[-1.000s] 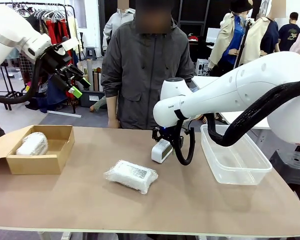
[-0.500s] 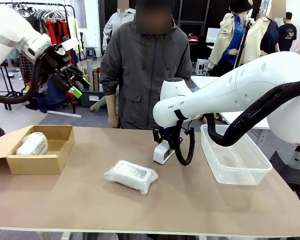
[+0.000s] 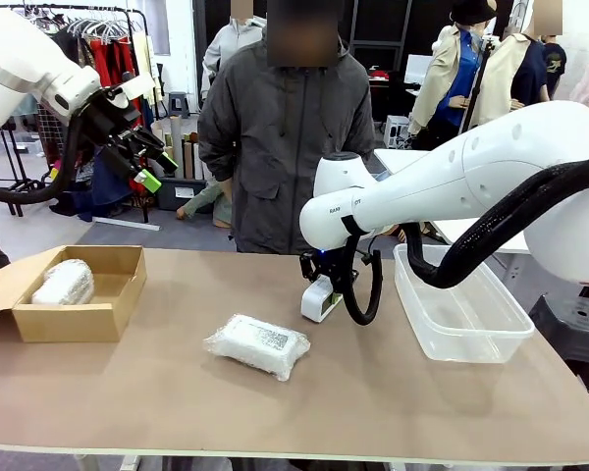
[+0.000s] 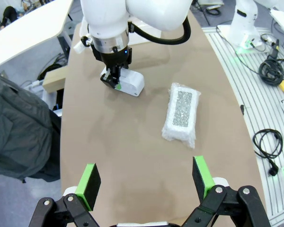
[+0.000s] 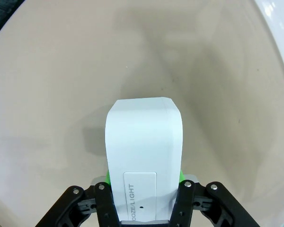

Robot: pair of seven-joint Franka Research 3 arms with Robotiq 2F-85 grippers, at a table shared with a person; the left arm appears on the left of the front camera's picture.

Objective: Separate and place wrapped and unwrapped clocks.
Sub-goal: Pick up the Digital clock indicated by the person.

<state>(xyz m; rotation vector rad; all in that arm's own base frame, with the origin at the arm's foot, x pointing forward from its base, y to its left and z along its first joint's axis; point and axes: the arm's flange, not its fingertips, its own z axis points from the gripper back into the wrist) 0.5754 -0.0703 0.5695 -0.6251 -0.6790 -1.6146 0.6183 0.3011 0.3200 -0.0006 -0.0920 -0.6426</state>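
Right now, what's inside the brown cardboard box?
One wrapped clock, a rounded white bundle in crinkly clear wrap, lies inside the cardboard box, toward its left side. The near wall hides the box floor and the bundle's underside, so anything low there can't be seen.

Everything being lit brightly and evenly from overhead, soft shadows being thrown on the table (image 3: 157, 392) beside the flat wrapped clock (image 3: 258, 344) and the bare clock (image 5: 144, 142), mild glare being picked up on the clear bin (image 3: 476, 345), wrist views being bowed at the edges
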